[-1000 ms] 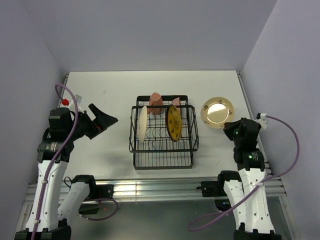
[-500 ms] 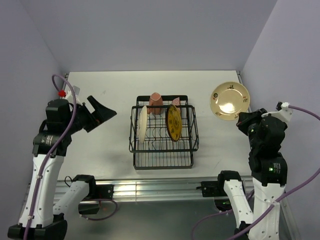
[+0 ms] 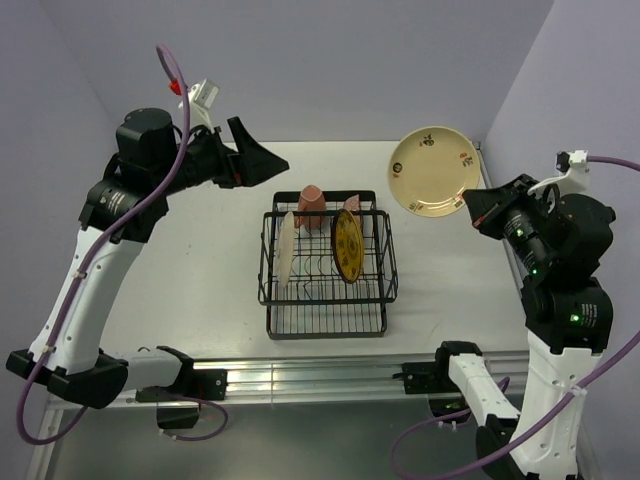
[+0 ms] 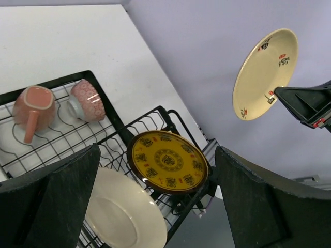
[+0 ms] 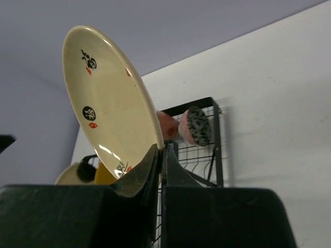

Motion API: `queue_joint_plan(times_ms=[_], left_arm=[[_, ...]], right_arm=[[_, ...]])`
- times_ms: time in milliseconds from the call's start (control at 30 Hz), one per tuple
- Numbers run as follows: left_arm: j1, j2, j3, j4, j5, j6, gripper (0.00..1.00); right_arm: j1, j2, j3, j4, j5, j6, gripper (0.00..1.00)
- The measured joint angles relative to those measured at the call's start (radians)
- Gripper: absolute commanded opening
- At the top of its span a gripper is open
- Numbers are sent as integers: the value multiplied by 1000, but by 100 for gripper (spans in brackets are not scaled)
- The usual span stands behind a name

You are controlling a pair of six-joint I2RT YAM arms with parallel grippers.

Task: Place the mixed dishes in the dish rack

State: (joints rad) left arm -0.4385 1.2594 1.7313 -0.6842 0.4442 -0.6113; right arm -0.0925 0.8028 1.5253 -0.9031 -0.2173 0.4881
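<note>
Top external: right gripper [image 3: 469, 204] pinches cream plate [image 3: 432, 171] aloft; left gripper [image 3: 260, 152] wide, empty. Next, likely: slot plate edge-on into dish rack [image 3: 326, 320] below-left.

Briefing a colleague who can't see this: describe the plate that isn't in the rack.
Find the black wire rack in the middle, then look up and to its right. There the right gripper holds a cream plate by its rim in the air. Unlike the plain cream plate and the yellow plate standing in the rack, it carries small dark and red marks.
</note>
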Motion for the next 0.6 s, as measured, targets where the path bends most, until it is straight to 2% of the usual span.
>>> queue_joint_plan(times_ms=[167, 433, 600], left_arm=[[-40, 30, 32, 10, 23, -3, 99], [-282, 55, 91, 48, -128, -36, 99], [-336, 82, 91, 106, -138, -37, 99]], right_arm=[[15, 30, 63, -6, -125, 2, 0], [59, 95, 120, -18, -238, 20, 0], [90, 123, 134, -18, -287, 45, 0]])
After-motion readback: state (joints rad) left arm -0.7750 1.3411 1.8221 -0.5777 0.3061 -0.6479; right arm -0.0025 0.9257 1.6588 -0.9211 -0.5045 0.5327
